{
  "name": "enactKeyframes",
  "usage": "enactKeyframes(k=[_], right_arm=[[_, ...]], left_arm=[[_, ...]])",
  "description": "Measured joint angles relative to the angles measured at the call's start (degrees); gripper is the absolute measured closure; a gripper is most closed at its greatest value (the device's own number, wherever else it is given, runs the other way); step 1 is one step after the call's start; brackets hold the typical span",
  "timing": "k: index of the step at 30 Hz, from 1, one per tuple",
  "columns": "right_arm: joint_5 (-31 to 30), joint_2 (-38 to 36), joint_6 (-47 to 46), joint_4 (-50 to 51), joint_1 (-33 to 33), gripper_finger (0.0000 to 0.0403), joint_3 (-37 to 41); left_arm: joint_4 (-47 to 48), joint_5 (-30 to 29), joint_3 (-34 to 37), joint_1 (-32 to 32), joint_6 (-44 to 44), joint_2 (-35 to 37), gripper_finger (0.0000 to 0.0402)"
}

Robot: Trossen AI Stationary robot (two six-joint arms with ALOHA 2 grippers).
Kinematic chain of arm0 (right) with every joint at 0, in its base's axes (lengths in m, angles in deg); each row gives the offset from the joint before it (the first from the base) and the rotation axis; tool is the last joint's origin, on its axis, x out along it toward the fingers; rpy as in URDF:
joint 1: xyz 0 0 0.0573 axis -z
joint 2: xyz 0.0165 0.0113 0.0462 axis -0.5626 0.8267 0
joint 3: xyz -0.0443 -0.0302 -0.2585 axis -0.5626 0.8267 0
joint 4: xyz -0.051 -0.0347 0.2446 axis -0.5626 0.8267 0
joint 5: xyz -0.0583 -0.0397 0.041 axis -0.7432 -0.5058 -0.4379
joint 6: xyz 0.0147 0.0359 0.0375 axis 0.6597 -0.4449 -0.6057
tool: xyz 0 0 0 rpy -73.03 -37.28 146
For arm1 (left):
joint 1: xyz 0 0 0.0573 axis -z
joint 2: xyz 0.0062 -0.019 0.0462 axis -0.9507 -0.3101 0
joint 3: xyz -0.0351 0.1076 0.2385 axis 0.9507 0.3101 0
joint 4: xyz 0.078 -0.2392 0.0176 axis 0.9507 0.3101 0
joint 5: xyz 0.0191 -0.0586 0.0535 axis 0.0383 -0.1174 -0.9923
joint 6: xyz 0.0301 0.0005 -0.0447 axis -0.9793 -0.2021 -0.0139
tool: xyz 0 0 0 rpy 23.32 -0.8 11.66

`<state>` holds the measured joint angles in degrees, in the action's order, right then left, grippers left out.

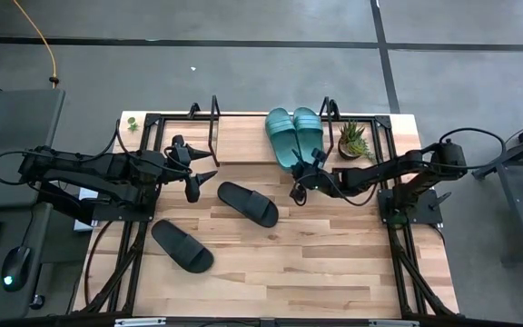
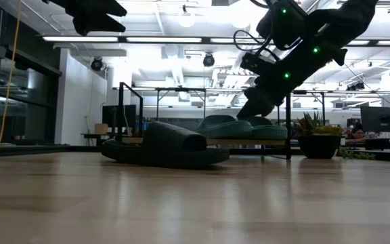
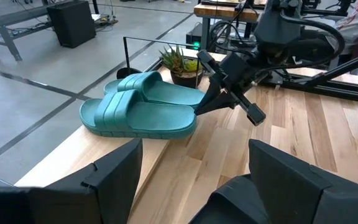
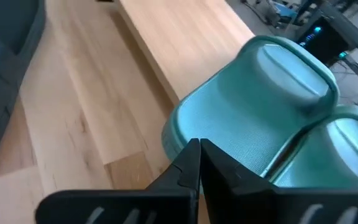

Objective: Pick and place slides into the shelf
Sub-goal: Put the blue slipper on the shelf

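Two teal slides (image 1: 293,136) lie side by side, soles down, on the shelf's (image 1: 243,136) light board, heels toward the table's near side. Two black slides (image 1: 248,203) (image 1: 182,245) lie soles down on the tabletop. My right gripper (image 1: 300,182) is shut, with nothing between its fingers. Its tips stand at the heel end of the left teal slide (image 4: 253,118). My left gripper (image 1: 202,177) hangs open above the table's left part, by the shelf's front edge, touching nothing. My right gripper's shut fingertips (image 4: 197,152) stand right at the heel rim (image 3: 192,113) of the left teal slide. They slant down from the table's right and near side. I cannot tell whether they touch the rim. The slide lies flat on the shelf board.
A small potted plant (image 1: 352,141) stands on the tabletop to the right of the teal slides. Black tube frames (image 1: 212,127) rise from the shelf. The shelf board left of the teal slides (image 4: 179,31) is bare. Bare wood spans the table's near right part (image 1: 334,263).
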<state>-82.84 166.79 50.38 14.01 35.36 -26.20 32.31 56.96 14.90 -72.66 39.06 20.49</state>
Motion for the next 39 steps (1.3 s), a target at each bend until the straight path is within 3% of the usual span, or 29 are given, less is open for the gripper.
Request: enactKeyframes(k=[3,9,23,25,33,39], right_arm=[[-2.2,1.4,-2.5,-0.5,-0.9,0.0403,-0.1],[-0.7,7.6,-1.0,-8.4,-1.9,0.0403,-0.3],[-1.5,10.3,6.5,3.7,0.0,0.0403,-19.6],[0.4,10.3,8.7,3.7,2.3,0.0403,-21.2],[17.1,10.4,12.4,7.7,14.0,0.0403,-28.0],[24.8,15.2,13.8,13.8,19.2,0.0403,-34.1]], left_arm=[[-0.1,0.0,0.0,0.0,0.0,0.0,0.0128],[-0.7,0.0,0.0,0.0,0.0,0.0,0.0128],[-0.4,0.2,0.0,0.0,0.0,0.0,0.0128],[-0.4,0.6,0.0,0.0,0.0,0.0,0.0128],[-0.5,0.6,0.0,0.0,-0.7,0.0,0.0128],[-0.7,0.6,0.0,0.0,-0.8,0.0,0.0128]])
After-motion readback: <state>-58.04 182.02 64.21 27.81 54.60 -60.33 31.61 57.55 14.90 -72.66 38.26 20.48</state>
